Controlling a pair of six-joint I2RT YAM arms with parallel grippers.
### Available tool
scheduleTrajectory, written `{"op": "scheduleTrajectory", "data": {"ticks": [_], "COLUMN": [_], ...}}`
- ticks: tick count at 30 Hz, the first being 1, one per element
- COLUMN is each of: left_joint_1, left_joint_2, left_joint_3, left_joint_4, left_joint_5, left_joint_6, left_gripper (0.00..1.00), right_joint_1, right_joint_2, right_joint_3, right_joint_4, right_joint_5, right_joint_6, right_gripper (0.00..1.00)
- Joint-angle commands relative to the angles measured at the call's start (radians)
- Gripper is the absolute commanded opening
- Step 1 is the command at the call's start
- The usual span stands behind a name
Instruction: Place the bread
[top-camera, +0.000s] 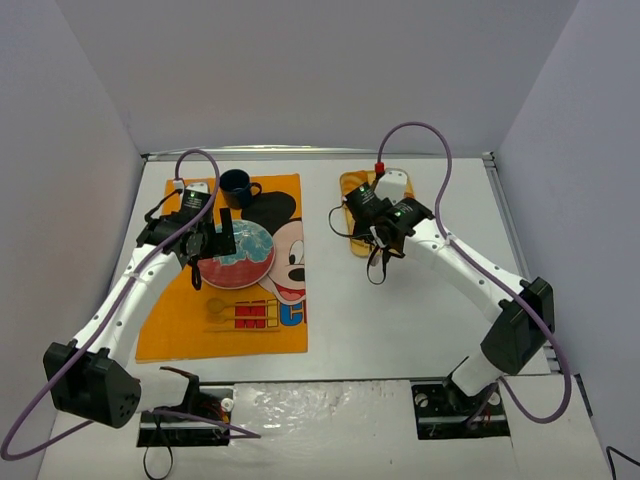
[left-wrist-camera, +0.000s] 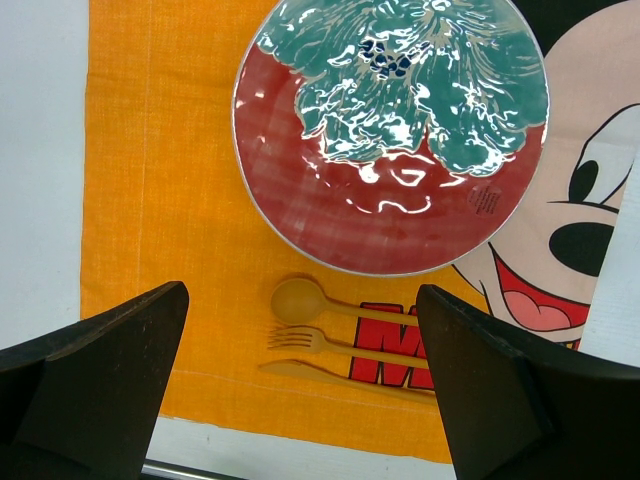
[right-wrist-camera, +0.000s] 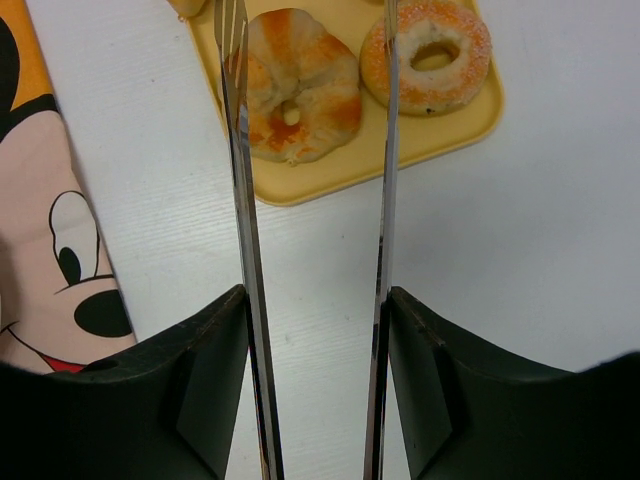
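"While your tongs point at the tray, what state are they in?"

"My right gripper (right-wrist-camera: 315, 310) clamps the tongs (right-wrist-camera: 245, 200) from outside, one finger on each blade. The blades run parallel, about half spread, and nothing is caught between them. The croissant (right-wrist-camera: 300, 85) lies on the yellow tray (right-wrist-camera: 340, 170) at the far end of the blades. The left tip overlaps its left edge. The right tip crosses the near edge of the ring doughnut (right-wrist-camera: 425, 55) just beside it. How high the tips sit above the pastry, I cannot tell."

"What fault follows from that alignment?"

"Judged from here, there are three faults:
1. Closing now would set the left blade on the crust rather than outside it, so the croissant may tear or roll away.
2. The right blade may drag the doughnut in with it.
3. A shallow bite at the tips may let go during transfer, since the plate (left-wrist-camera: 300, 210) lies well to the left of the tool, across the placemat (right-wrist-camera: 40, 200)."

"Any hazard at the plate?"

"My left gripper (left-wrist-camera: 302, 330) hangs over it, jaws wide and empty. The tongs could strike it on arrival."
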Motion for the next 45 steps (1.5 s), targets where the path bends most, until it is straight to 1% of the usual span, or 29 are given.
{"op": "scheduleTrajectory", "data": {"ticks": [1,7,14,21,26,32,45], "left_joint_1": [0.009,0.009,0.009,0.009,0.01,0.01,0.01], "left_joint_2": [-0.017,-0.018,-0.028,-0.026,-0.023,-0.022,-0.023], "left_joint_3": [0.044,0.053,0.061,0.07,0.08,0.082,0.096], "left_joint_4": [0.007,0.0,-0.014,-0.023,-0.029,-0.032,-0.049], "left_joint_5": [-0.021,-0.023,-0.031,-0.039,-0.045,-0.043,-0.056], "left_joint_6": [-0.012,-0.012,-0.006,0.002,0.008,0.005,0.015], "left_gripper": [0.97,0.97,0.97,0.97,0.97,0.97,0.97], "right_joint_1": [0.003,-0.018,-0.101,-0.153,-0.158,-0.16,-0.175], "right_joint_2": [0.068,0.198,0.348,0.467,0.55,0.59,0.62], "right_joint_3": [0.105,0.23,0.382,0.5,0.589,0.629,0.624], "right_joint_4": [0.02,0.041,0.082,0.083,0.084,0.084,0.084], "right_joint_5": [-0.015,-0.074,-0.189,-0.222,-0.242,-0.242,-0.217], "right_joint_6": [-0.046,-0.065,-0.101,-0.129,-0.153,-0.159,-0.143], "right_gripper": [0.54,0.55,0.55,0.54,0.54,0.54,0.56]}}
